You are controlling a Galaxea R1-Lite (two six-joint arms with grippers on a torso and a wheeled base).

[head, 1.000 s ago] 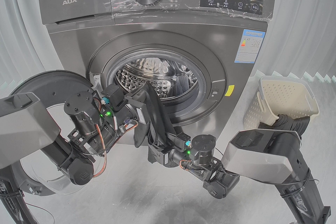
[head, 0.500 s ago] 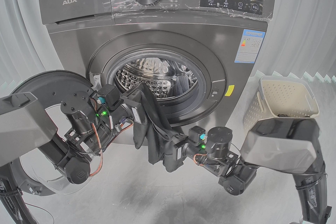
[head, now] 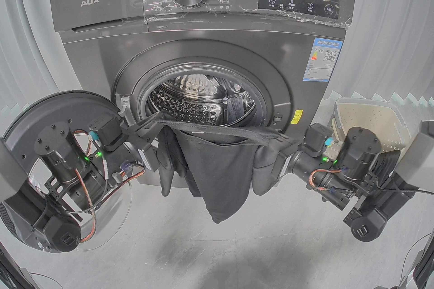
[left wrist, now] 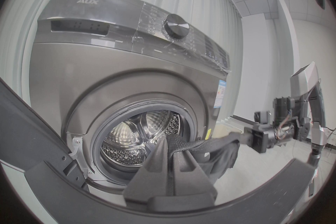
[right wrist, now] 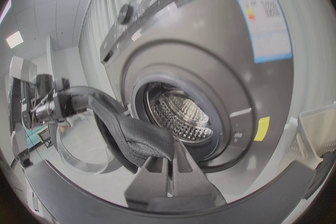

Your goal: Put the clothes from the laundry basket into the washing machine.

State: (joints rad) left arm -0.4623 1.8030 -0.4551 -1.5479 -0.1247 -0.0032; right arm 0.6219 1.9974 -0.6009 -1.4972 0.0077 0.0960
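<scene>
A dark garment (head: 217, 165) hangs spread out in front of the washing machine's open drum (head: 203, 98), below the opening's lower rim. My left gripper (head: 153, 122) is shut on its left end, beside the door hinge. My right gripper (head: 276, 147) is shut on its right end, near the opening's lower right. The top edge runs taut between them and the rest droops toward the floor. In the left wrist view the gripper (left wrist: 170, 161) pinches the garment (left wrist: 206, 146). In the right wrist view the gripper (right wrist: 171, 165) clamps the garment (right wrist: 136, 133). The cream laundry basket (head: 375, 116) stands at the right with another dark cloth (head: 389, 163) over its front edge.
The round machine door (head: 58, 111) stands open to the left, behind my left arm. The grey floor (head: 226, 249) in front of the machine is bare. White curtains hang behind the machine.
Both arms have moved apart, the left one leftward, the right one rightward and up toward the basket. The bunched garment is now stretched wide across the drum opening.
</scene>
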